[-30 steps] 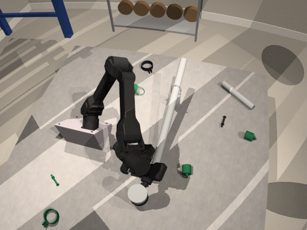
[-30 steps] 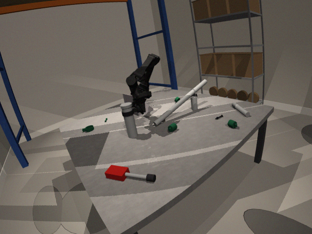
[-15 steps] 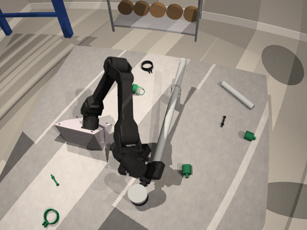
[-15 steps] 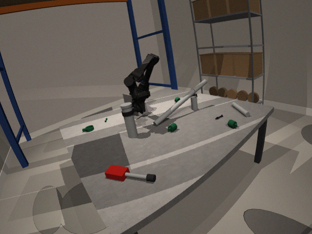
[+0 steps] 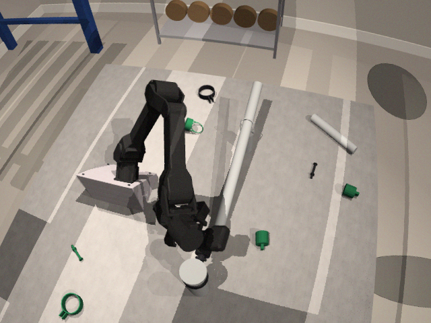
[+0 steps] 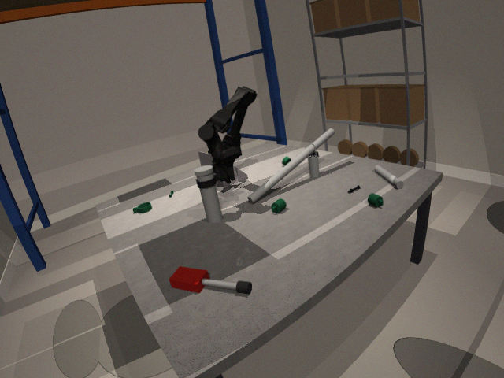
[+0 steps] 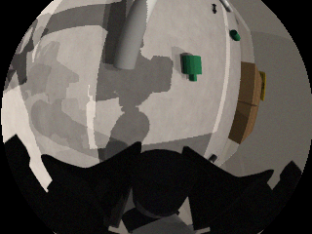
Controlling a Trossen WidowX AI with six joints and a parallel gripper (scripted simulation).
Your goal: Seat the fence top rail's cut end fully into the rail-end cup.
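Observation:
The white rail (image 5: 240, 153) (image 6: 290, 165) (image 7: 131, 44) runs through the loop cap on the small post (image 6: 313, 167). It slopes down, with its near end low by the table and apart from the big post (image 6: 210, 205). The black brace band (image 6: 205, 182) sits high on that post, just below the pale post cap (image 5: 192, 272) (image 6: 203, 169). My gripper (image 5: 202, 251) (image 6: 224, 176) (image 7: 162, 148) is beside the band, shut on the dark rail-end cup (image 7: 160, 187). The cup's mouth is hidden. The rail's end is outside the cup.
Green caps (image 5: 261, 238) (image 5: 350, 190), a green band (image 5: 72, 303), a green bolt (image 5: 77, 253), a black band (image 5: 207, 92), a black bolt (image 5: 313, 170) and a short white tube (image 5: 333, 133) lie around. A red block with a rod (image 6: 189, 279) lies near the front edge.

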